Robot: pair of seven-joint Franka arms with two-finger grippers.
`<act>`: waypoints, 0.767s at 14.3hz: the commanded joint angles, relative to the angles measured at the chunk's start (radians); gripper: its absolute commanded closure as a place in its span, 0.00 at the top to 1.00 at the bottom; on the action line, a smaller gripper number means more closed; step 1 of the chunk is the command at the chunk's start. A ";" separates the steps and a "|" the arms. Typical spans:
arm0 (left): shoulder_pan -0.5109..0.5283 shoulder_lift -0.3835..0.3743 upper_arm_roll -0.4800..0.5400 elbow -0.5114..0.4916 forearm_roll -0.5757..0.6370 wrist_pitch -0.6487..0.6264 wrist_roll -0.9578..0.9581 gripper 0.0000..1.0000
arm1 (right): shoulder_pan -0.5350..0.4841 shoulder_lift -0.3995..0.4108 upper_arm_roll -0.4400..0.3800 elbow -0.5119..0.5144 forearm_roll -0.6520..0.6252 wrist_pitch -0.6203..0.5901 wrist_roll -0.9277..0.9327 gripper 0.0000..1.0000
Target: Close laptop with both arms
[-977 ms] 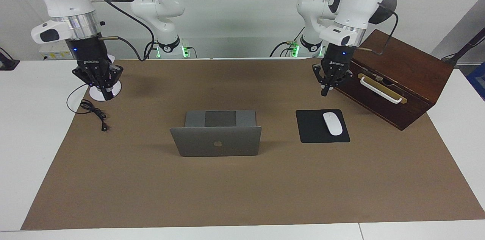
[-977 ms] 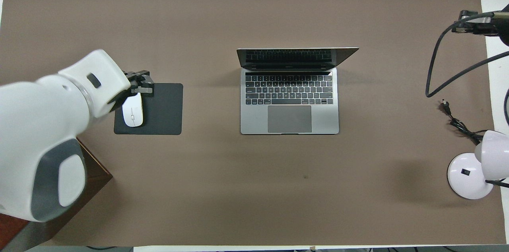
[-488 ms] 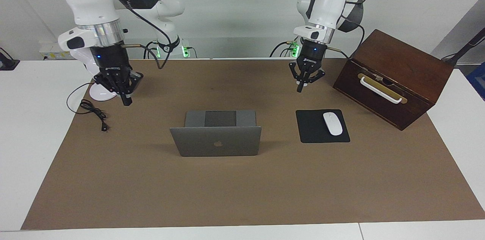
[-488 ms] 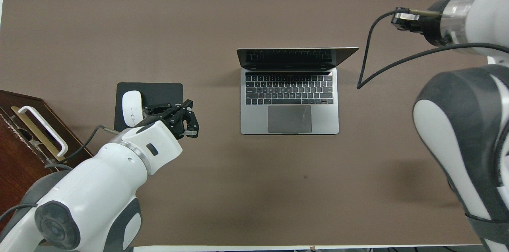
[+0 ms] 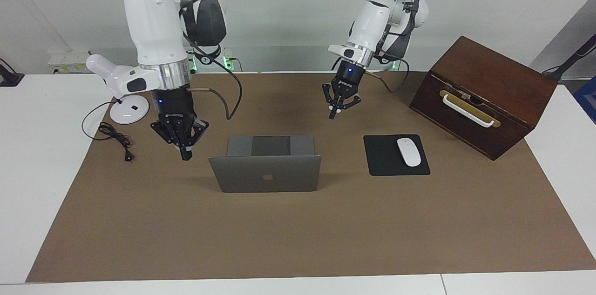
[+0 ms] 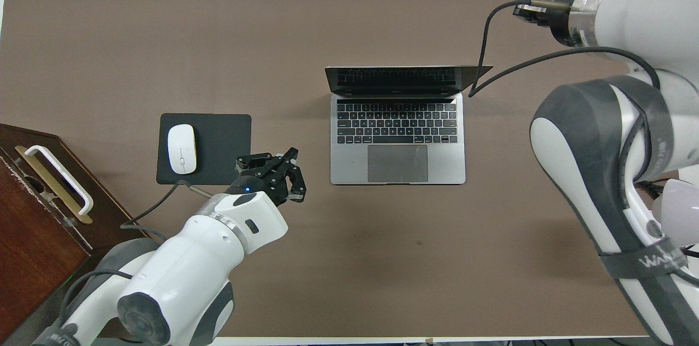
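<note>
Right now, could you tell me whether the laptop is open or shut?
Open: the laptop has its lid raised, its keyboard and trackpad exposed in the overhead view. Neither pincer touches it.

White table (image 5: pixel 28 169) under a brown mat (image 5: pixel 298 234) filling most of the frame. Mid-frame on the mat: open laptop (image 5: pixel 265 173). Right of it: black pad (image 5: pixel 386 162) carrying a white mouse (image 5: pixel 409 151). Upper right: dark wooden box (image 5: pixel 484 95), white handle. Upper left: white lamp base (image 5: pixel 129 112) at the mat's edge, black cord (image 5: pixel 114 139) trailing beside it.
</note>
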 commanded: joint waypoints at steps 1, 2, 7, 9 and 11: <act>-0.037 0.090 0.018 0.002 -0.009 0.114 0.030 0.00 | 0.051 0.070 -0.001 0.010 -0.042 0.077 0.095 0.00; -0.042 0.099 0.018 0.008 -0.009 0.114 0.055 0.00 | 0.063 0.092 -0.001 0.012 -0.065 0.102 0.118 0.00; -0.042 0.140 0.018 0.027 -0.006 0.116 0.086 0.00 | 0.126 0.162 -0.002 0.050 -0.099 0.117 0.204 0.00; -0.043 0.174 0.018 0.054 -0.006 0.116 0.086 0.00 | 0.147 0.176 -0.002 0.050 -0.151 0.119 0.271 0.00; -0.052 0.211 0.018 0.074 -0.006 0.137 0.086 0.00 | 0.144 0.176 -0.001 0.049 -0.200 0.120 0.304 0.00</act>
